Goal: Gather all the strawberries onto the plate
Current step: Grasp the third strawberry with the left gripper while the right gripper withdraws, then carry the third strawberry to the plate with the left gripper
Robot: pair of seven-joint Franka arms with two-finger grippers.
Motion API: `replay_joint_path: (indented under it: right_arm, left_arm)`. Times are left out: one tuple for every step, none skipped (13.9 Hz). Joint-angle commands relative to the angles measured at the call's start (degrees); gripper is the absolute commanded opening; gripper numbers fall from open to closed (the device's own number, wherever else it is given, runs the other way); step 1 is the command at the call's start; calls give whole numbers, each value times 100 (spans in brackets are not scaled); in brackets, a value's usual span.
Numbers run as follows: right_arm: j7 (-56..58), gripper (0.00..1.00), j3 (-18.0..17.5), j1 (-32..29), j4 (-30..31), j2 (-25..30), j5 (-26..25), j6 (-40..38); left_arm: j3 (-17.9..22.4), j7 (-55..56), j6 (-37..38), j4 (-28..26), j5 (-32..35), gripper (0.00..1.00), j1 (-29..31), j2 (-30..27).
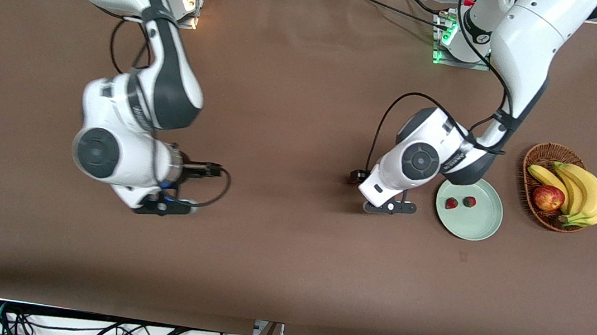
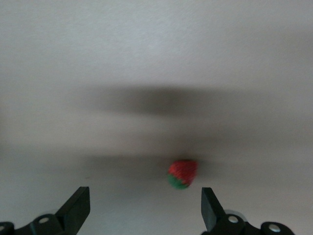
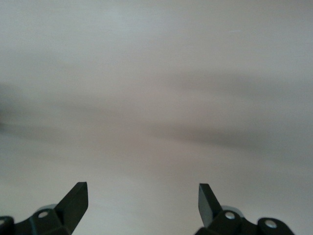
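Two strawberries (image 1: 451,203) (image 1: 469,201) lie on the pale mint-green plate (image 1: 473,224). The third strawberry (image 2: 182,174) lies on the brown table in the left wrist view, just ahead of the open fingers and closer to one of them; in the front view the left wrist hides it. My left gripper (image 1: 389,206) (image 2: 144,208) is open and empty, low over the table beside the plate, toward the right arm's end. My right gripper (image 1: 166,206) (image 3: 142,203) is open and empty over bare table at the right arm's end.
A brown wicker basket (image 1: 544,156) with bananas (image 1: 582,191) and a red-yellow apple (image 1: 548,197) stands beside the plate toward the left arm's end. Cables hang along the table's front edge.
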State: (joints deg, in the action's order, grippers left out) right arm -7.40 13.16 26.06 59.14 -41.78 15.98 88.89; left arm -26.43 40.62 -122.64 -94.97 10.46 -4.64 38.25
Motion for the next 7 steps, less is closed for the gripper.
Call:
replay_joint_path:
  right_arm:
    - [449, 100, -76, -450, 500, 765, -367, -381]
    - [520, 100, -94, -609, 754, 1037, -603, -381]
    - [529, 100, -112, -741, 1026, 1362, -814, -381]
    - [529, 100, -181, -873, 1299, 1696, -990, -390]
    - [529, 100, -286, -1022, 1597, 2091, -1192, -407]
    - [529, 100, -453, -1171, 1931, 2460, -1464, -425]
    - [495, 100, -594, -1286, 2169, 2768, -1693, -425]
  left_arm:
    - [33, 472, -426, -4, 149, 100, -116, 261]
    - [33, 578, -471, -4, 158, 100, -142, 305]
    - [33, 614, -471, -4, 166, 100, -204, 349]
    - [68, 623, -480, -13, 245, 100, -265, 393]
    - [77, 623, -480, -13, 315, 100, -266, 455]
    - [86, 588, -480, -22, 333, 97, -266, 464]
    - [77, 570, -480, -22, 334, 89, -257, 490]
